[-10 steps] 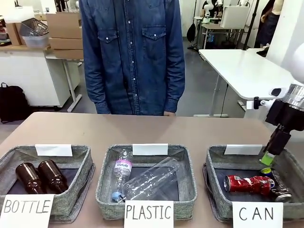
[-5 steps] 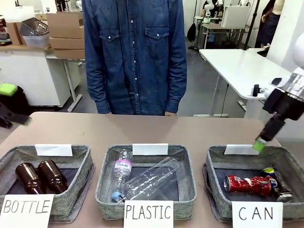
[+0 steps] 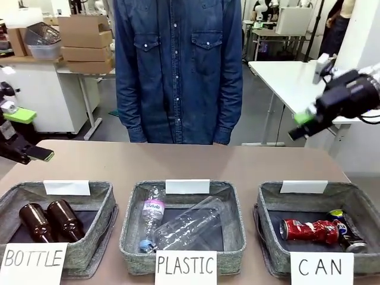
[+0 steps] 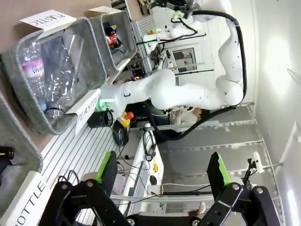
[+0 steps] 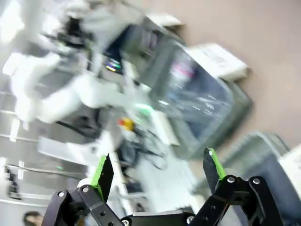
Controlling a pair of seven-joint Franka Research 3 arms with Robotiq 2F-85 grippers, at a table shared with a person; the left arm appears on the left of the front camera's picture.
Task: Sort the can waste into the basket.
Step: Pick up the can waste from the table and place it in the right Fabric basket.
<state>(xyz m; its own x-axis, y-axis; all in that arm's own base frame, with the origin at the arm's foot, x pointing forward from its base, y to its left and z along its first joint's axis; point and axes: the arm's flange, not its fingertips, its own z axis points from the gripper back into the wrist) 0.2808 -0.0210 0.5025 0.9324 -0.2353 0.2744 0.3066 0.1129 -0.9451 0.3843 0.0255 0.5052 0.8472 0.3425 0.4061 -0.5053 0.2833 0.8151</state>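
The dented red can (image 3: 309,230) and the dark blue can (image 3: 345,228) lie side by side in the grey basket (image 3: 265,205) behind the "CAN" sign (image 3: 321,268). My right gripper (image 3: 300,125) hangs open and empty, high above and behind that basket; its fingers also show apart in the blurred right wrist view (image 5: 157,170). At the table's far left edge my left gripper (image 3: 32,135) is open and holds nothing. The left wrist view shows its own fingers spread (image 4: 162,169), with the red can (image 4: 112,35) far off.
The middle basket (image 3: 127,225) signed "PLASTIC" holds clear plastic bottles (image 3: 190,225). The left basket (image 3: 107,208) signed "BOTTLE" holds two brown glass bottles (image 3: 50,221). A person in a denim shirt (image 3: 178,65) stands at the far edge. Bare tabletop lies between baskets and person.
My right gripper has risen out of the CAN basket and swung up and back, leaving the blue can beside the red one. My left gripper has come in at the left edge.
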